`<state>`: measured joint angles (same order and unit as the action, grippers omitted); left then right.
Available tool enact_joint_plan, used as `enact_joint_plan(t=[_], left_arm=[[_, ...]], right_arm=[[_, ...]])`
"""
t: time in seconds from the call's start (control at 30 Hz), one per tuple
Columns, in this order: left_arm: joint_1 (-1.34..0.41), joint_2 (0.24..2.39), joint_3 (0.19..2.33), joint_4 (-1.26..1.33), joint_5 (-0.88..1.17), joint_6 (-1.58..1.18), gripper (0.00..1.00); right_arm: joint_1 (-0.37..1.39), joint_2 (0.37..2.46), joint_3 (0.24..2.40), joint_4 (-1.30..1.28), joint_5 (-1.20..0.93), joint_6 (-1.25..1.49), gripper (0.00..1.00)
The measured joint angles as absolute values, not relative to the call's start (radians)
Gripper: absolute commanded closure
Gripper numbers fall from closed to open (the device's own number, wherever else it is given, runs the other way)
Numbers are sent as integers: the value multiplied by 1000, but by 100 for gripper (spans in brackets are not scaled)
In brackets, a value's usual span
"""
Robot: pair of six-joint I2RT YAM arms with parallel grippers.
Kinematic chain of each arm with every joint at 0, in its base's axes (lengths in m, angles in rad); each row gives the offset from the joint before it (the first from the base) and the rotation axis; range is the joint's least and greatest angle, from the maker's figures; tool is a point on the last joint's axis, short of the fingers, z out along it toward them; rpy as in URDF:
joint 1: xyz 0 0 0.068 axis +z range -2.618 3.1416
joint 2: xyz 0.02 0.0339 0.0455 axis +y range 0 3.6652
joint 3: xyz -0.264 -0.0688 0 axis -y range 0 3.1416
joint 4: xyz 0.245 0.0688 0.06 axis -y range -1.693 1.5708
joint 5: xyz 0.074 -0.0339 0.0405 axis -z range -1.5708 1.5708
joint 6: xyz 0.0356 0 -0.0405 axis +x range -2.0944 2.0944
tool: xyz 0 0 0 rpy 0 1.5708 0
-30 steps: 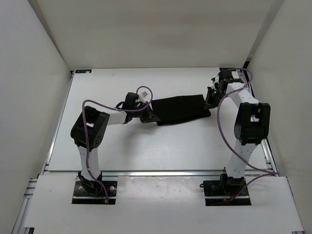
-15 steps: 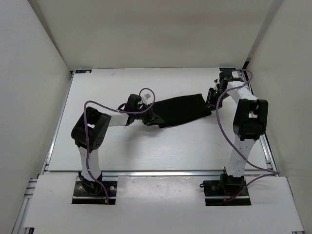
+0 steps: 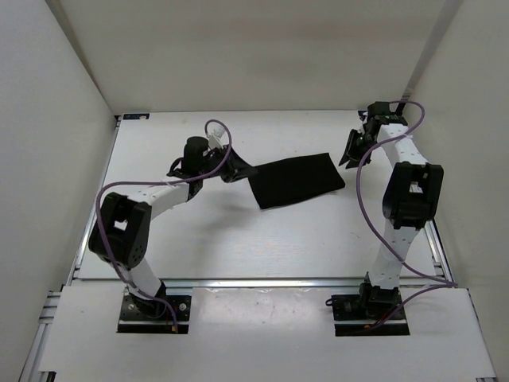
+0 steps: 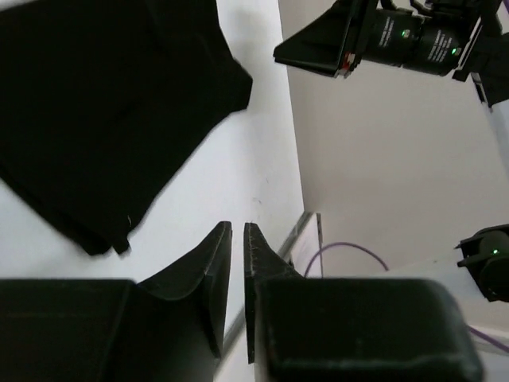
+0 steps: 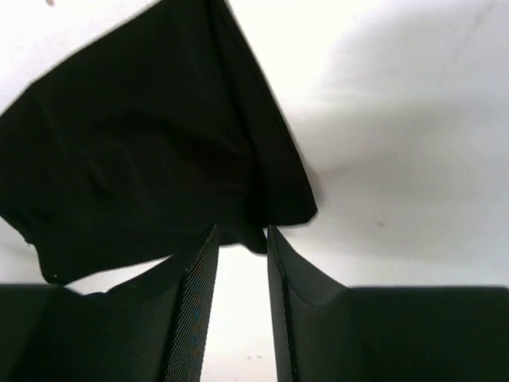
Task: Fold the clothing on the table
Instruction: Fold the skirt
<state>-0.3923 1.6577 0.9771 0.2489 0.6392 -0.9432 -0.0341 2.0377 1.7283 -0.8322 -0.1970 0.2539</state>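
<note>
Having dropped the clothing, left gripper and right gripper withdrew, jaws apart.

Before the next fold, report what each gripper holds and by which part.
Nothing is held. The left gripper and right gripper both have empty jaws slightly apart, and the clothing lies on the table, free of both.

left fingers released clothing, right fingers released, both withdrawn

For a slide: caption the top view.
The left gripper and right gripper hover beside the black clothing on the table.
</note>
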Motion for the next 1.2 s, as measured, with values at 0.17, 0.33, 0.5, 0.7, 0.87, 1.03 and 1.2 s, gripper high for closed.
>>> enact_joint_plan(t=[0.17,0.33,0.5,0.7,0.87,1.03,1.2], left_arm=[[-385,1875,1117,342,645,-978,93],[-421,2073,1162,422,641,-1033,100],[-454,2162,1155,375,614,-1034,100],[-463,2128,1162,233,549,-945,100],[-419,2074,1178,78,464,-851,100],[-340,2060,1216,-24,406,-785,100],[-298,2047,1232,-81,366,-735,100]], right_arm=[[-26,2157,1844,-831,-223,255,59],[-17,2210,1874,-824,-214,262,61],[-18,2228,1873,-822,-220,270,62],[-29,2229,1861,-814,-243,285,62],[-28,2224,1759,-802,-276,299,63],[-2,2201,1671,-817,-334,315,65],[75,2172,1656,-814,-350,309,64]])
